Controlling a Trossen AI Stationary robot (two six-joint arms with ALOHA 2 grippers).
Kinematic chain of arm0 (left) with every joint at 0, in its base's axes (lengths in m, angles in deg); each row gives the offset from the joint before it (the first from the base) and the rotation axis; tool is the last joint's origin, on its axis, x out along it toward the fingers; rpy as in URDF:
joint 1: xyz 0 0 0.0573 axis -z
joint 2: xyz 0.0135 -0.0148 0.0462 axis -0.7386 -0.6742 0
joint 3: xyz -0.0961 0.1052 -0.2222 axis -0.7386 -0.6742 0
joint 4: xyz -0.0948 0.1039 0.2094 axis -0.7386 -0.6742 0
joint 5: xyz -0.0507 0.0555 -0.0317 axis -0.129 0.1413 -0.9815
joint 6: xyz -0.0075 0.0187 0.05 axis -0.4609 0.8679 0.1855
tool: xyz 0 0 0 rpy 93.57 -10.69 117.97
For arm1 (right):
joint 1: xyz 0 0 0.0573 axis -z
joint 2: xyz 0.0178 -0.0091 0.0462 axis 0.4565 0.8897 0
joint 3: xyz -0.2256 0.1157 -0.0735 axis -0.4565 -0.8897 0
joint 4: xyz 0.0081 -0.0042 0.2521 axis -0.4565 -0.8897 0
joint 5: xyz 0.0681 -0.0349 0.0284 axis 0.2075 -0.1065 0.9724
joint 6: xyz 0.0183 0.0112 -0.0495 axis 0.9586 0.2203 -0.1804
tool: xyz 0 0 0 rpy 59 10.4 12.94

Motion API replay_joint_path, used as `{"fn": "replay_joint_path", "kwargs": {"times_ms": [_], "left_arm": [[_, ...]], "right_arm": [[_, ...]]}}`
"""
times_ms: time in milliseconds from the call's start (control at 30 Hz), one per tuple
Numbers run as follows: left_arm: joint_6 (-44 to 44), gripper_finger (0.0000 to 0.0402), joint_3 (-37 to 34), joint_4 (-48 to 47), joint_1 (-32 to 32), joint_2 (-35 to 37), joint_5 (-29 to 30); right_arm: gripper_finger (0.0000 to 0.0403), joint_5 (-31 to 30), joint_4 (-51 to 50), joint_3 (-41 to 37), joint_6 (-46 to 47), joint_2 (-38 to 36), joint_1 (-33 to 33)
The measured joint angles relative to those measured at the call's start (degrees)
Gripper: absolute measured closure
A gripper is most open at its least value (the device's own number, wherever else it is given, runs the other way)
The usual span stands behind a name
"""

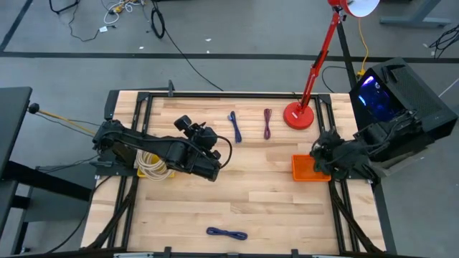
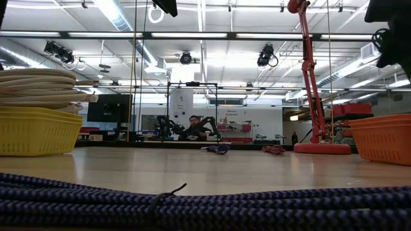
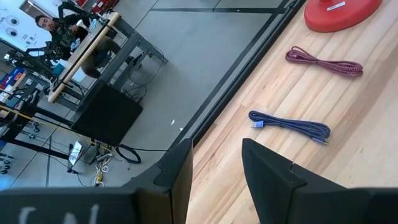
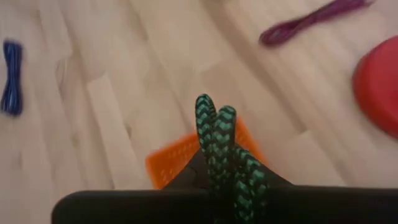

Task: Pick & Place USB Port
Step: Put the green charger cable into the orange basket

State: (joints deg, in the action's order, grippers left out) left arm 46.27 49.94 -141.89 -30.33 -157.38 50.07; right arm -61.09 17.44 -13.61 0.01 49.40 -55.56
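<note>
1. Right wrist view: right gripper (image 4: 219,163) is pinched tight on a green-black cable (image 4: 219,140), looped end sticking up between the fingers, right above the orange bin (image 4: 169,158).
2. High view puts that gripper (image 1: 324,159) at the orange bin (image 1: 303,169) on the right edge of the table (image 1: 251,201). I read this as a cable about to be dropped in, not yet released.
3. Left gripper (image 3: 214,165) has its fingers spread with nothing between them. It hangs over the table's middle-left (image 1: 209,143), facing the blue cable (image 3: 289,125) and the maroon cable (image 3: 323,62) near the red lamp base (image 3: 339,12).
4. Still loose on the table: blue cable (image 1: 235,127), maroon cable (image 1: 267,123), and a dark blue cable (image 1: 226,233) at the near edge.
5. Yellow basket (image 1: 153,166) under the left arm holds coiled cream cable; low view shows it stacked above the rim (image 2: 38,82).
6. I can't see inside the orange bin well enough to count what's already placed.
7. My call: one placement nearly finished, three cables left to go. Blue one looks like the left arm's next target.
</note>
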Motion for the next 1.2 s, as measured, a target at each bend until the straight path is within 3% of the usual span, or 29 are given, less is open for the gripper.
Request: {"fn": "replay_joint_path", "kwargs": {"times_ms": [233, 900, 1200], "left_arm": [[0.0, 0.0257, 0.0, 0.02, 0.0, -0.02, -0.03], [0.0, 0.0257, -0.02, 0.07, 0.0, -0.02, -0.51], [0.0, 0.0257, -0.02, 0.09, 0.0, -0.04, -1.54]], "right_arm": [[0.0394, 6.25, -5.05, 0.0, 2.05, 2.16, 0.0], [0.0394, 5.05, -2.8, -3.08, 1.85, 5.8, 0.0], [0.0327, 6.33, 0.61, -6.01, 1.64, 5.82, 0.0]]}}
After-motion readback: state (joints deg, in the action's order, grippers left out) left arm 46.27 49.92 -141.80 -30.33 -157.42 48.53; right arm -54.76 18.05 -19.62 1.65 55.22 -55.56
